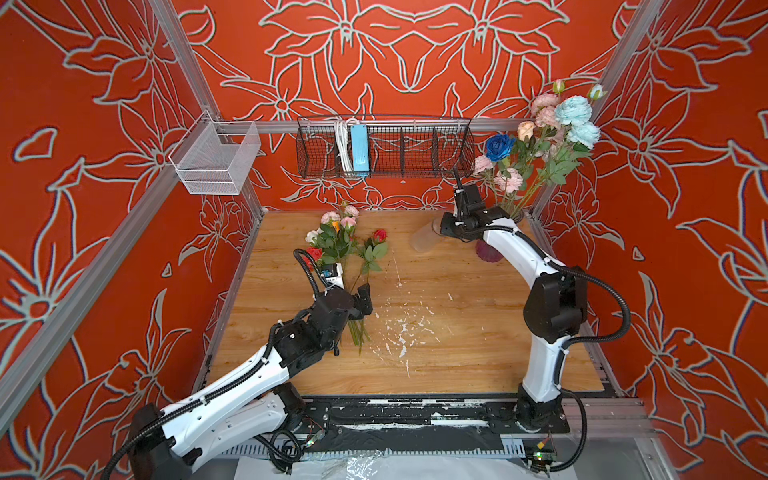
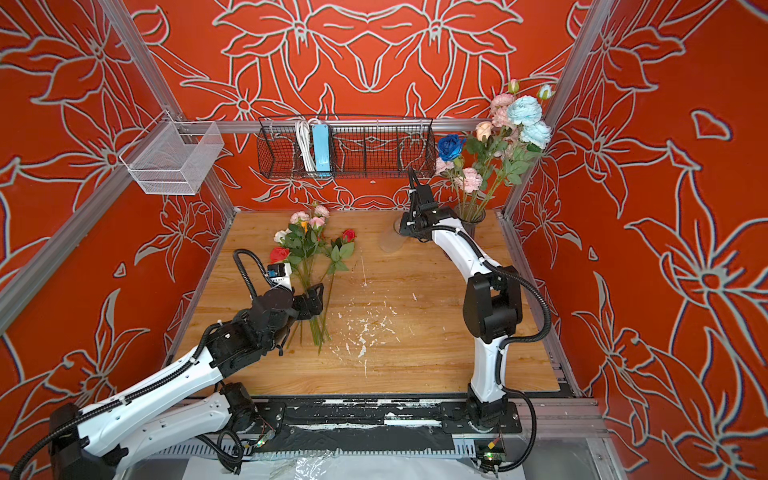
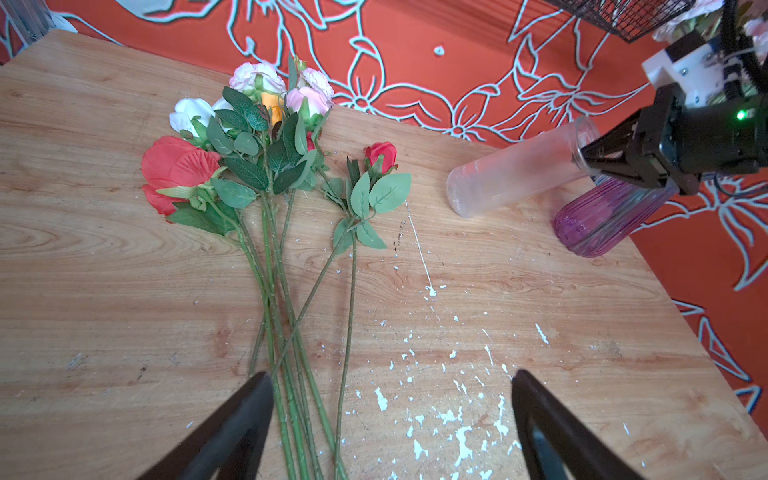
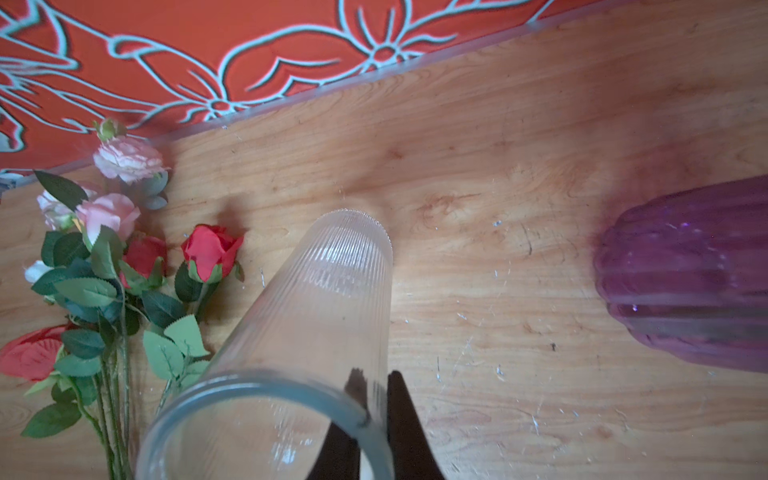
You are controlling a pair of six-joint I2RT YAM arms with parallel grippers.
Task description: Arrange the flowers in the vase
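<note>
The clear vase (image 4: 324, 291) is clamped at its rim by the right claw (image 4: 374, 374), one finger inside the glass and one outside. It is tilted, with its base out ahead of the claw. Righting it is judged to be the step in hand. The left claw (image 3: 390, 374) is spread wide over the stems of the flowers (image 3: 266, 166), and none is grasped; a single stem must be pinched next. Bare worktop (image 3: 540, 311) is left between the claws. The purple vase (image 4: 685, 270) lies near the right claw.
</note>
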